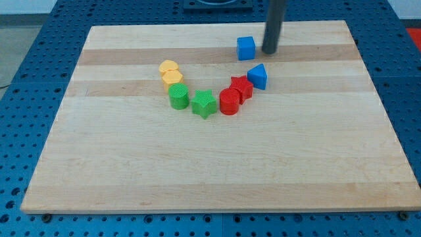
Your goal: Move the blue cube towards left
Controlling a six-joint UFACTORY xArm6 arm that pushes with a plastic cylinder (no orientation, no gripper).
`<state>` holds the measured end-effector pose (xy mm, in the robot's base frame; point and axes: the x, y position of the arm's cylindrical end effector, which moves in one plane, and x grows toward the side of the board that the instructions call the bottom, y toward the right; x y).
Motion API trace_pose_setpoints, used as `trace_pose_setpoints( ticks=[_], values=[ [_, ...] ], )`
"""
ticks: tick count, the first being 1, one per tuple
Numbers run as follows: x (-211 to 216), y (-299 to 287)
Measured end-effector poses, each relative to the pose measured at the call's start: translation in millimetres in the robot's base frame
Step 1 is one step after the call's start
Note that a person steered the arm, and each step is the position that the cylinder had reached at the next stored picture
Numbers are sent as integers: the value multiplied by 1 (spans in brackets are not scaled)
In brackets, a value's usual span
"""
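Blue cube (pixel 245 48) sits just left of my tip (pixel 269 52), apart, no claw visible

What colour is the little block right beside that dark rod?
Blue: the blue cube, just left of my tip, seen in the camera view.

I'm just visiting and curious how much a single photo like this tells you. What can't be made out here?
- Camera view: the rod above my tip is cut off by the view's top edge.
- The red star is partly hidden by the red cylinder.
- The yellow blocks overlap; shapes unclear.
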<state>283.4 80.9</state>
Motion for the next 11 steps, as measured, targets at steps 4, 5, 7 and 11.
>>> trace_pose_setpoints(
  ticks=[4, 5, 7, 11],
  values=[
    [1, -186],
    [5, -246],
    [8, -261],
    [50, -350]
  ],
)
